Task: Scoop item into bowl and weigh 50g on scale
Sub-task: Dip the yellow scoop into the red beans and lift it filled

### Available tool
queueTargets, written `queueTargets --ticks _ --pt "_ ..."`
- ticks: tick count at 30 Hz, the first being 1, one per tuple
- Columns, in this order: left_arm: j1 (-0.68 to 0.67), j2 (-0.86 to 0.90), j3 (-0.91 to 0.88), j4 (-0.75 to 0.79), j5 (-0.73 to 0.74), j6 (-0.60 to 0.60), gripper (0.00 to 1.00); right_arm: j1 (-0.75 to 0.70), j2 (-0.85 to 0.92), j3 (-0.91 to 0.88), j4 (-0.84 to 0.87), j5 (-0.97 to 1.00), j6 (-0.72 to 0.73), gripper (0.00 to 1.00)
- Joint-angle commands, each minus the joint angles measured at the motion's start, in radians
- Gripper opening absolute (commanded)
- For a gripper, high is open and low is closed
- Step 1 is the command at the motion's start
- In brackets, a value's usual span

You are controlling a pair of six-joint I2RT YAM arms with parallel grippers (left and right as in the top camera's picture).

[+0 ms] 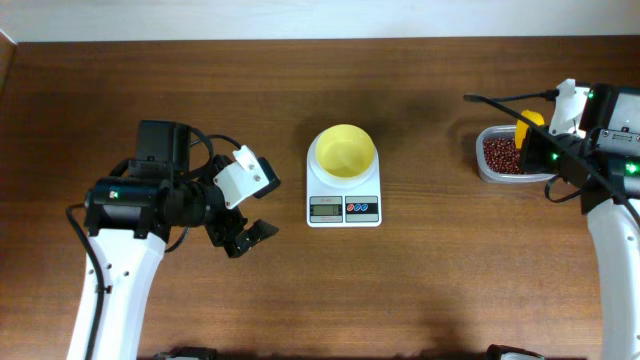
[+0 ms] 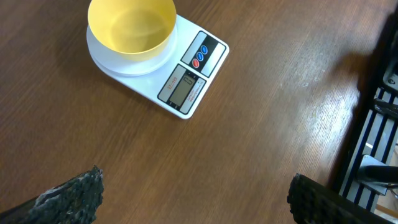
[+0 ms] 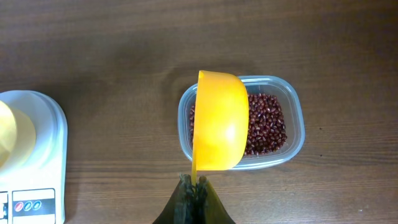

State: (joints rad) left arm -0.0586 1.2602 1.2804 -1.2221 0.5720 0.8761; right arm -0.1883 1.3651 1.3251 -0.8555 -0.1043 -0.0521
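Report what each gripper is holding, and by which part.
The right gripper is shut on the yellow scoop, pinching the end of its thin handle. The left gripper is open and holds nothing.

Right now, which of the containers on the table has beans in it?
The clear plastic tub on the right side, by the yellow scoop: it holds red-brown beans. The yellow bowl on the scale is empty.
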Motion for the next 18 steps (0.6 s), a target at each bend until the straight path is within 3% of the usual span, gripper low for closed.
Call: queueTargets --ticks 1,5,12,18 --pt "0.003 -0.017 0.014 0.001 0.004 0.019 0.99 -0.003 0.005 0.021 -0.014 0.012 -0.043 0.04" --pt "0.003 -0.017 0.014 0.002 0.004 0.019 0.99 -0.003 0.03 0.02 -0.031 0.013 -0.159 0.04" --pt "0.003 -0.017 0.014 0.001 0.004 0.019 0.99 -0.003 0.124 0.02 -0.023 0.235 -0.161 0.04" --pt "0.003 -0.017 0.014 0.002 0.004 0.019 0.99 -0.003 0.208 0.02 -0.002 0.263 -0.161 0.04"
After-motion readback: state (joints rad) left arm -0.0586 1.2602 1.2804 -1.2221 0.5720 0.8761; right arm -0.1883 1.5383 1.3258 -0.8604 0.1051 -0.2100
